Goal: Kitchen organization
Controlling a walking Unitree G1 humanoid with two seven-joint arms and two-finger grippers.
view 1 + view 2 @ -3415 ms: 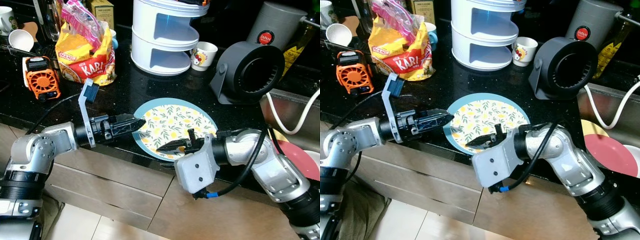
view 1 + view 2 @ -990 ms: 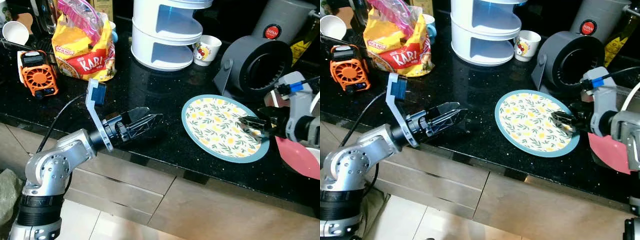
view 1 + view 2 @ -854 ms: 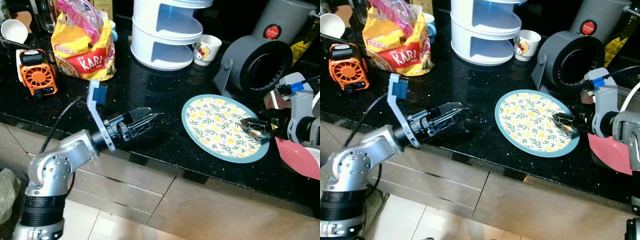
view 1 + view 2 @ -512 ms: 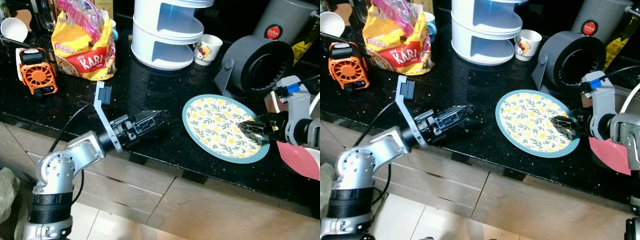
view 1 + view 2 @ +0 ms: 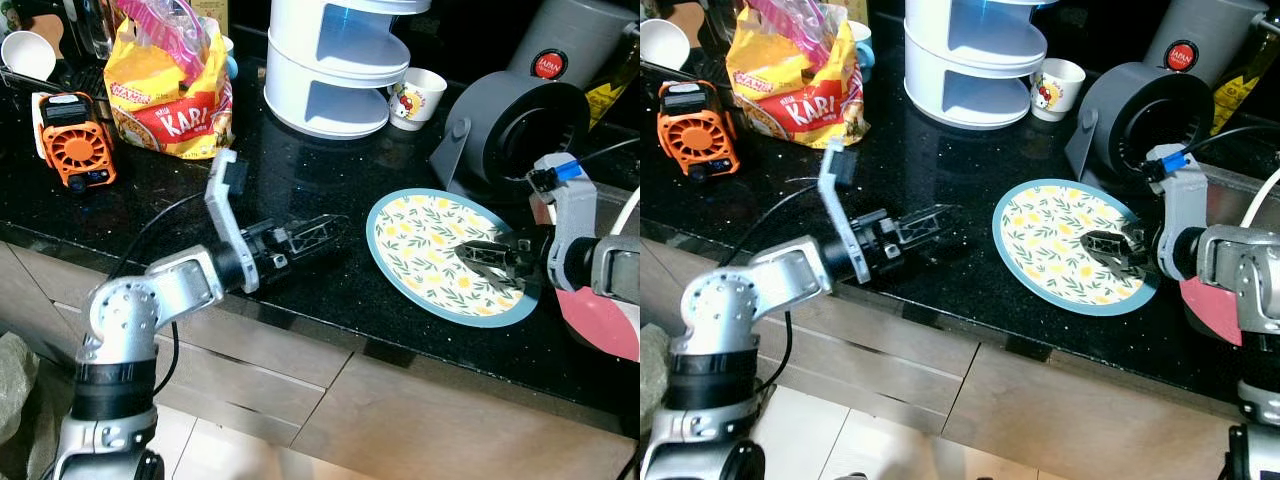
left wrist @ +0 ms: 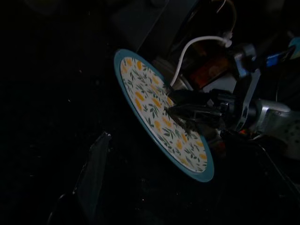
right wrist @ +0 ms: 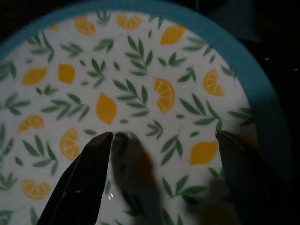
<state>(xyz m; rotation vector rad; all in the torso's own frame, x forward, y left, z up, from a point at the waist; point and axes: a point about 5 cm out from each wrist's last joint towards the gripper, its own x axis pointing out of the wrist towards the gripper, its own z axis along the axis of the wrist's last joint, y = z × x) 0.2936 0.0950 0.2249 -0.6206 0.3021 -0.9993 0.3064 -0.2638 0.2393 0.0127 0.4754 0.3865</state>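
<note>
Plate (image 5: 440, 255), lemon-patterned with a teal rim, flat on black bench (image 5: 300, 170). Right claw (image 7: 159, 140) spread open just above it. Left claw (image 5: 335, 228) beside plate; finger state unclear.

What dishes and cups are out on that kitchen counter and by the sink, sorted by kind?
Plates: at least 3, the lemon plate on the counter and a pink and a white plate by the sink.
Cups: 4, the cartoon cup, a white cup, a mug in the far left corner and a blue cup behind the snack bag.
Total: at least 7.

The right pincer (image 5: 1102, 246) reaches over the lemon-patterned plate (image 5: 1052, 235) on the black counter (image 5: 940, 160).
</note>
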